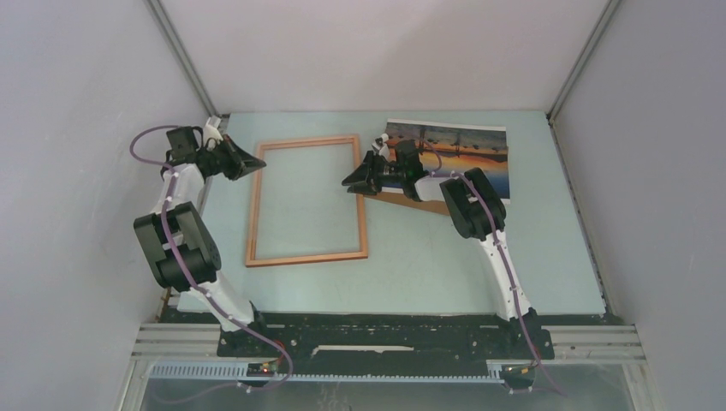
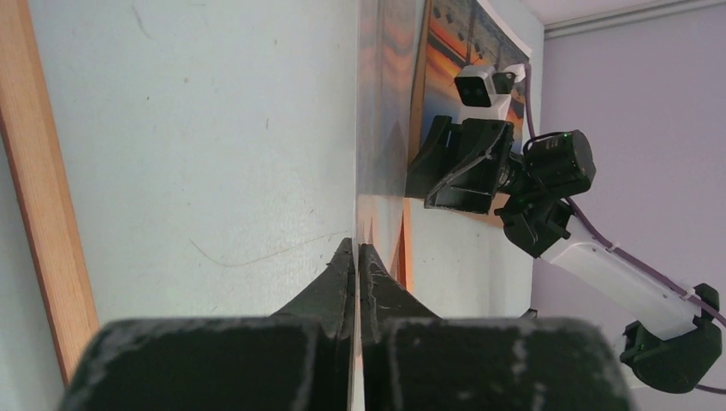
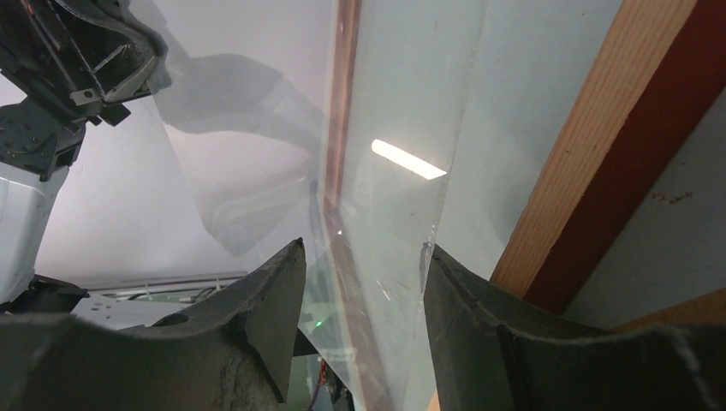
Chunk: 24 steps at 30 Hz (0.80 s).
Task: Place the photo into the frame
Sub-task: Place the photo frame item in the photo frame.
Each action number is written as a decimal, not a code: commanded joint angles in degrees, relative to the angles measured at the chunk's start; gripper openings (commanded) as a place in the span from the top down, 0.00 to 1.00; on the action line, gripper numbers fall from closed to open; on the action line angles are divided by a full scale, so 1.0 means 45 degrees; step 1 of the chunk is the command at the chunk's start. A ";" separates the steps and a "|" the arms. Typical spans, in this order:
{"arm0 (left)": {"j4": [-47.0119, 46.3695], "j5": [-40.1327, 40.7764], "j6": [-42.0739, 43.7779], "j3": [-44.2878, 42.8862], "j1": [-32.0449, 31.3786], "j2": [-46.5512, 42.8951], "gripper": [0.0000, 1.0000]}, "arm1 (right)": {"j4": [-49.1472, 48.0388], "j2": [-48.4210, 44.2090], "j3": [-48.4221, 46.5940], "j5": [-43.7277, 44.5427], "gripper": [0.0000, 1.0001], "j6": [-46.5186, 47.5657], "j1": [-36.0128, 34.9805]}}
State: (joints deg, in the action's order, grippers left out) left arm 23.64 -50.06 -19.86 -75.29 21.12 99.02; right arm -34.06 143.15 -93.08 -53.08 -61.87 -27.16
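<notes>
The reddish-brown wooden frame (image 1: 304,201) lies flat left of the table's middle; one of its sides shows in the left wrist view (image 2: 43,197) and in the right wrist view (image 3: 591,154). The sunset photo (image 1: 462,154) rests at the back right, partly under my right arm. My left gripper (image 1: 257,160) is at the frame's far left corner, shut (image 2: 356,247) on the edge of a thin clear sheet (image 2: 357,128). My right gripper (image 1: 349,181) hovers by the frame's right side, open (image 3: 364,248), with the clear sheet (image 3: 394,197) passing between its fingers, close to the right one.
A plain brown backing board (image 1: 411,199) lies under the photo's near edge. Grey walls enclose the table on three sides. The left arm's elbow (image 1: 175,248) hangs off the table's left edge.
</notes>
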 commanded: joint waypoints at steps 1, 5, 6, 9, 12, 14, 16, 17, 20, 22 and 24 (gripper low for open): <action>-0.1151 -0.0784 0.0327 0.0057 -0.0055 -0.0014 1.00 | -0.0501 0.0123 -0.0487 -0.0114 0.40 0.0098 -0.0176; -0.1504 -0.0870 0.0079 0.0222 -0.0158 -0.0036 1.00 | -0.0516 0.0015 -0.0451 -0.0138 0.40 0.0137 -0.0128; -0.1630 -0.0872 -0.0021 0.0284 -0.0202 -0.0091 1.00 | -0.0516 -0.0035 -0.0422 -0.0128 0.40 0.0153 -0.0111; -0.1837 -0.0963 -0.0285 0.0440 -0.0287 -0.0164 1.00 | -0.0687 -0.0177 -0.0250 -0.0164 0.40 0.0083 -0.0064; -0.2105 -0.0915 -0.0524 0.0612 -0.0389 -0.0256 1.00 | -0.0647 -0.0441 -0.0148 -0.0177 0.40 0.0251 -0.0045; -0.2108 -0.0869 -0.0662 0.0634 -0.0452 -0.0224 1.00 | -0.0396 -0.0553 -0.0100 -0.0118 0.39 0.0447 -0.0014; -0.2110 -0.0851 -0.0778 0.0654 -0.0475 -0.0190 1.00 | -0.0665 -0.0627 0.0034 -0.0133 0.40 0.0308 0.0065; -0.2109 -0.0831 -0.0838 0.0680 -0.0478 -0.0206 1.00 | -0.0838 -0.0680 0.0097 -0.0196 0.40 0.0186 0.0091; -0.2071 -0.0754 -0.1029 0.0810 -0.0503 -0.0335 1.00 | -0.0920 -0.1026 0.0268 -0.0316 0.39 0.0173 0.0146; -0.2085 -0.0673 -0.1063 0.0946 -0.0539 -0.0466 1.00 | -0.0544 -0.1297 0.0348 -0.0235 0.39 0.0514 0.0155; -0.2071 -0.0608 -0.1087 0.1048 -0.0584 -0.0537 1.00 | -0.0283 -0.1303 0.0342 -0.0164 0.39 0.0755 0.0173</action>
State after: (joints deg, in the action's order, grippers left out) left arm 15.46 -52.18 -23.62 -72.40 19.35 99.02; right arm -34.94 142.54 -91.77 -53.23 -61.21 -26.50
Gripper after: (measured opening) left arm 0.003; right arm 0.608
